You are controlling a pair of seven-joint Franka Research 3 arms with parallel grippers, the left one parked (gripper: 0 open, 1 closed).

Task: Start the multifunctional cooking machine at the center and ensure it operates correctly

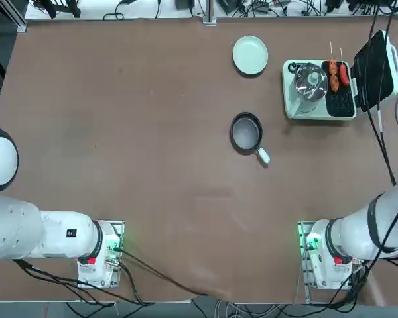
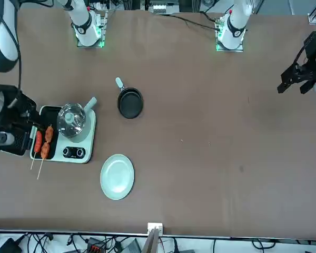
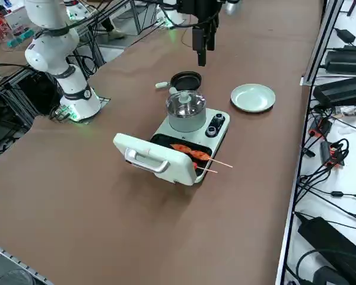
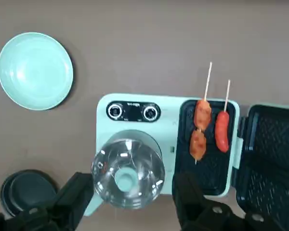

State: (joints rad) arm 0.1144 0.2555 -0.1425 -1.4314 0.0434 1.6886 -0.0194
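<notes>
The right gripper [image 4: 130, 199] hovers with fingers apart above the multifunctional cooking machine [image 4: 166, 144], whose lid [image 4: 269, 154] lies open.

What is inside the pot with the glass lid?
Through the glass lid of the cooking machine only shiny reflections show; any food inside cannot be told. The right gripper hovers open above it.
</notes>
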